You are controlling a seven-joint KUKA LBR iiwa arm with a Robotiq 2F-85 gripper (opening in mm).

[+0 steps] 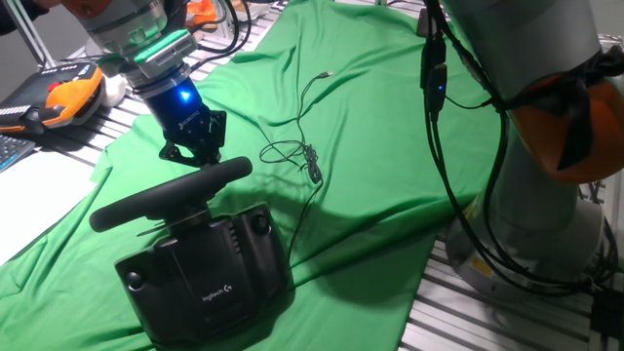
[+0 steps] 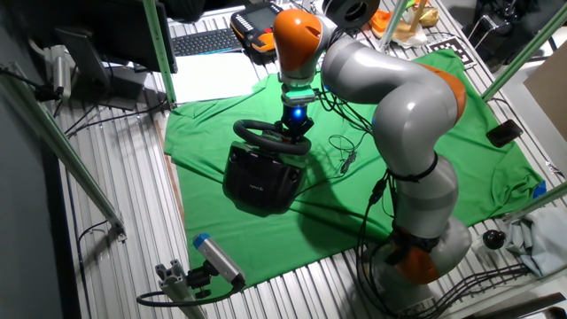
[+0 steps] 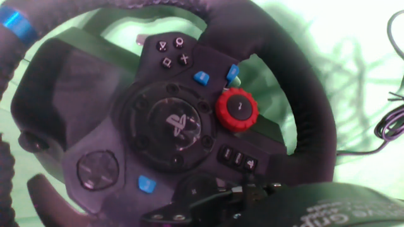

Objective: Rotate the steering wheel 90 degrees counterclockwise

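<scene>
The steering wheel (image 1: 166, 193) has its thick black rim edge-on in one fixed view, joined to a boxy black base (image 1: 210, 278) with a small white logo. It also shows in the other fixed view (image 2: 268, 137). My gripper (image 1: 193, 153) hangs just behind the rim's far side, close to it but not holding it, and its fingers are shut. It also shows in the other fixed view (image 2: 295, 131). The hand view faces the wheel hub (image 3: 177, 126) at close range, with a red dial (image 3: 238, 109) and blue buttons. My fingers are not clearly seen there.
A green cloth (image 1: 370, 195) covers the table. A thin dark cable (image 1: 304, 154) lies on it to the right of the wheel. An orange-and-black tool (image 1: 68, 97) lies at the far left. The arm's base (image 1: 546, 214) stands at the right. A keyboard (image 2: 204, 41) lies at the back.
</scene>
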